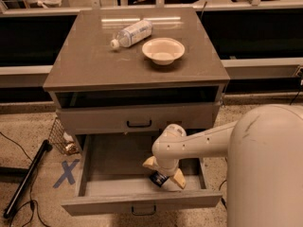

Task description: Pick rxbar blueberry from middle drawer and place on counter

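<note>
The rxbar blueberry is a small, flat snack bar in a dark wrapper. It looks very light, and the bar inside can probably bend a bit. The wrapper is likely smooth and slippery, so it may slide away if it is pushed from one side only. The best place to hold it seems to be across its two long edges, near the middle of the bar. The bar lies inside the middle drawer, which is pulled wide open, in the drawer's right front part. The gripper is down inside the drawer too, right over the bar. Its two tan fingers are spread apart, one on each side of the bar, and they do not look pressed onto it yet. The white arm comes in from the right of the drawer, goes over its right wall, and bends down so the gripper points at the drawer floor. The counter is above the drawer, and the bar has to go up there. A squeeze comes first, I think, then a slow lift straight out of the drawer.
</note>
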### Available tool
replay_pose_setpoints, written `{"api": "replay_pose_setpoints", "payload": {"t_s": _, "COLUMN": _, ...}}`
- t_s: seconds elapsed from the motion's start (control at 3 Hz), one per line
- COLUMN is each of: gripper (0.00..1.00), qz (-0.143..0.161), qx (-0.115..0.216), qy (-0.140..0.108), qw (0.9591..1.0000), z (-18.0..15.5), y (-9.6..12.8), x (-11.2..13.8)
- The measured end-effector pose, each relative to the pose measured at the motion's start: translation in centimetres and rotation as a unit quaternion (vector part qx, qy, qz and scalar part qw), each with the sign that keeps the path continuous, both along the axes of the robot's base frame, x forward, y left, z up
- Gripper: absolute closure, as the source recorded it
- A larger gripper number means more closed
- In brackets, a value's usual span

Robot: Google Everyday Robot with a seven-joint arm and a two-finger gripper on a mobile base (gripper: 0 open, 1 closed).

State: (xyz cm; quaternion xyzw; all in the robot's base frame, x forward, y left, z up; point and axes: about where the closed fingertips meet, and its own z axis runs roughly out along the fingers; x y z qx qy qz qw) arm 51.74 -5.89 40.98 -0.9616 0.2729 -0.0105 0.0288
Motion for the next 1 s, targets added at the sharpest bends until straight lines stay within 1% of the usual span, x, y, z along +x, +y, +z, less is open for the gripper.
{"api": "replay_pose_setpoints", "payload": {"t_s": 0.33, "gripper": 0.00, "qz": -0.002, "qx": 0.003, "qy": -0.008, "qw": 1.0000, "z": -1.9, "y": 0.3, "x": 1.1}}
{"api": "replay_pose_setpoints", "payload": {"t_s": 0.67, "gripper": 0.00, "qz": -0.001, "qx": 0.006, "qy": -0.007, "qw": 1.0000, "z": -3.5, "y": 0.8, "x": 2.2}}
{"api": "replay_pose_setpoints", "payload": {"t_s": 1.0, "gripper": 0.12, "qz": -0.009, "qx": 0.012, "qy": -0.002, "qw": 0.9999, "z": -5.0, "y": 1.1, "x": 3.0}}
